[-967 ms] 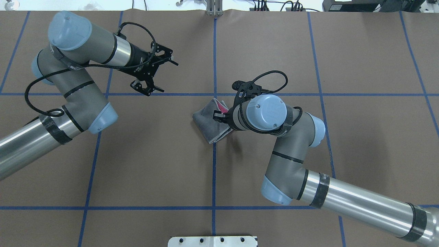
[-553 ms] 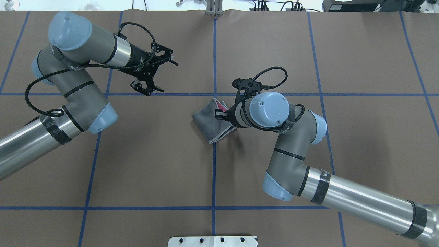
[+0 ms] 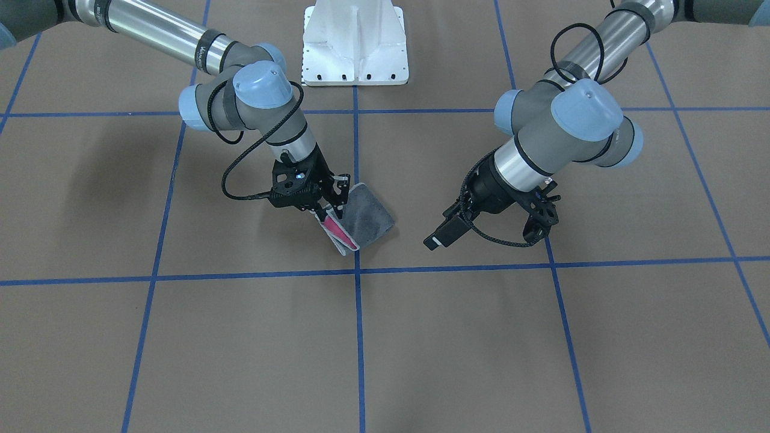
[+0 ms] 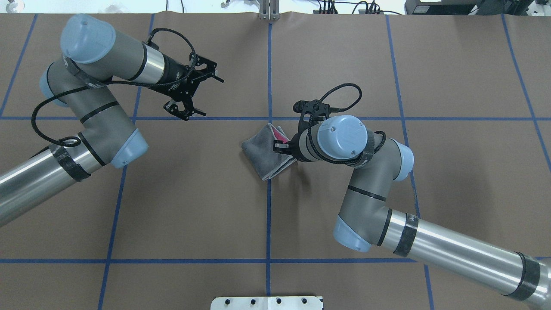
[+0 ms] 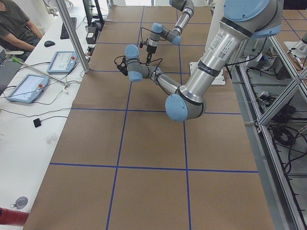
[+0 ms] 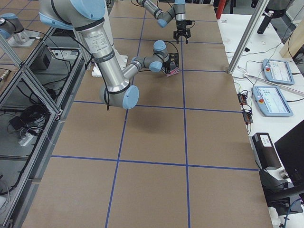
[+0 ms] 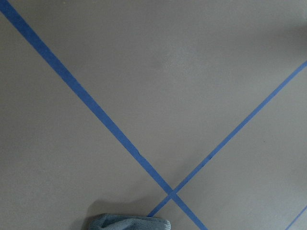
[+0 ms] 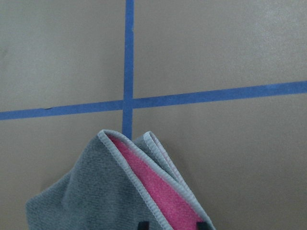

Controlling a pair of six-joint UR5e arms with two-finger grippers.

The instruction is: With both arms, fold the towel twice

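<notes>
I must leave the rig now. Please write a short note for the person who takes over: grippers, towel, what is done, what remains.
Left gripper: open, empty, apart from the towel.
Right gripper: open, fingertips at the towel's open edge.
Towel: beside the tape cross, folded, grey outside, pink showing at one edge.
Done: both folds seem made; several layers show.
Left: draw the right gripper clear, check that the towel lies flat.

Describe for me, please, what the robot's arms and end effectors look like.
The left arm and right arm are silver tubes with grey joints, light blue round caps and black bands. The left end effector and right end effector are black and two-fingered, each fed by a looping black braided cable.
</notes>
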